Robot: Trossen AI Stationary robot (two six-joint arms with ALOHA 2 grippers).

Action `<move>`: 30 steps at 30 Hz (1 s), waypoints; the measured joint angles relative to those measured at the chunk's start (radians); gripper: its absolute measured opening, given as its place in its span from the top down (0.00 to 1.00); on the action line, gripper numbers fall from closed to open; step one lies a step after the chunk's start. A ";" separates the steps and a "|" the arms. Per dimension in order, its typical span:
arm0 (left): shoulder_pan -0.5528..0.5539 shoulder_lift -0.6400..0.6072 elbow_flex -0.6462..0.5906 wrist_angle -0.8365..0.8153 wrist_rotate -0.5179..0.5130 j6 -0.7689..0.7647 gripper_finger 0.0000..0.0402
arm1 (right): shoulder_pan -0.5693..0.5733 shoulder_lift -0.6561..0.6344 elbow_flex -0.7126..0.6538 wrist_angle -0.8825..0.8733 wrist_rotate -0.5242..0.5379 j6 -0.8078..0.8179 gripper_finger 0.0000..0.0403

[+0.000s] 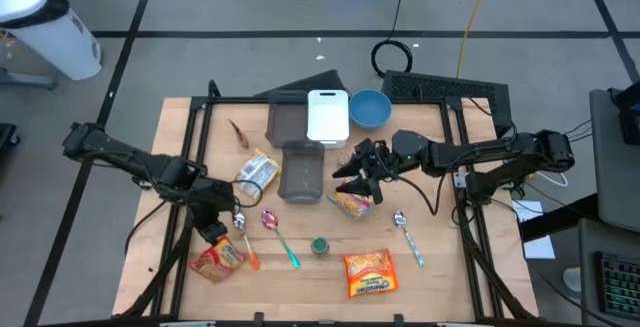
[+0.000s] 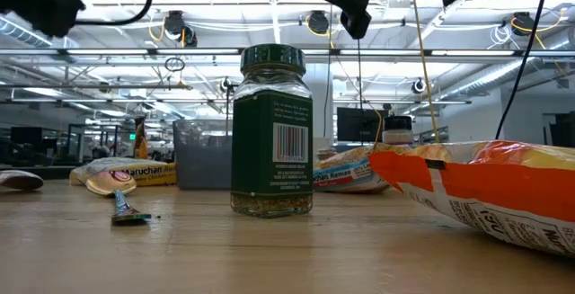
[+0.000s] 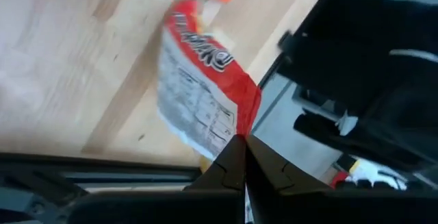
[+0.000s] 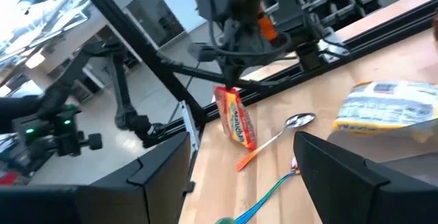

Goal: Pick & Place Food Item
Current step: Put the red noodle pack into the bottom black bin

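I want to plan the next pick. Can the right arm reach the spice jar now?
Probably yes. The right gripper is open, hovering over a ramen packet, and the spice jar stands upright with bare table around it.

Bright ceiling striplights glare in low view; wrist views blurred.

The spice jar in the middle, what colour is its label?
Dark green, with a white barcode patch; the jar shows best in the low view.

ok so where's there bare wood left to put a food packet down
Bare wood lies along the table's far-left side, beyond the yellow ramen packet, and at the right edge past the silver spoon. Some also sits in front between the green-lidded spice jar and the orange snack bag. The centre is crowded around the clear plastic container.
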 joint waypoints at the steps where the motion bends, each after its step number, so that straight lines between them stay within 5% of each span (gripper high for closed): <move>1: 0.004 0.000 0.014 -0.015 -0.008 0.001 1.00 | 0.000 0.000 0.000 0.003 0.005 0.000 0.37; 16: 0.011 0.000 0.155 -0.076 -0.087 0.007 1.00 | -0.001 0.000 0.000 0.044 0.004 -0.020 0.37; 30: 0.103 0.032 0.408 -0.148 -0.198 0.100 1.00 | -0.019 0.000 0.000 0.053 0.000 -0.042 0.37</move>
